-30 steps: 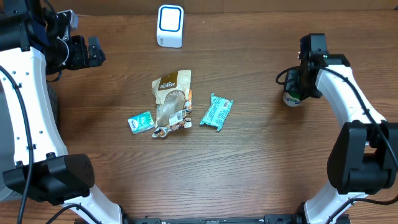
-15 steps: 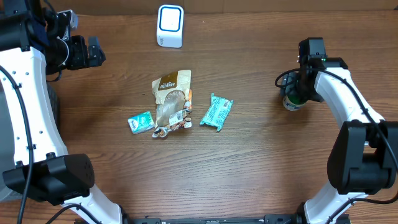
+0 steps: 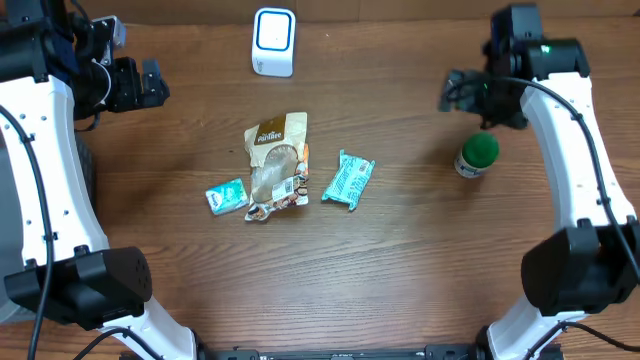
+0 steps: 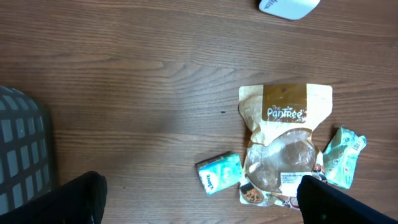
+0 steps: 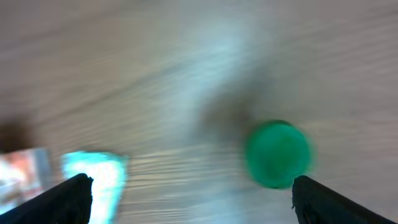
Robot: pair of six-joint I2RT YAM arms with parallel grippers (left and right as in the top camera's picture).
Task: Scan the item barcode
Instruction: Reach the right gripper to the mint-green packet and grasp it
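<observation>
Near green-capped jar (image 3: 478,155), right claw (image 5: 193,202) wide (empty)

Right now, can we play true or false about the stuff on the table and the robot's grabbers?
1. The right gripper is holding the green-capped jar. False: it is open and apart from the jar, which stands alone on the table.
2. The brown pouch lies between the small teal packet and the teal bar. True.
3. The white scanner sits beyond the pouch, near the table's far edge. True.
4. The left gripper is shut on the small teal packet. False: it is open, empty and off to the side.
</observation>
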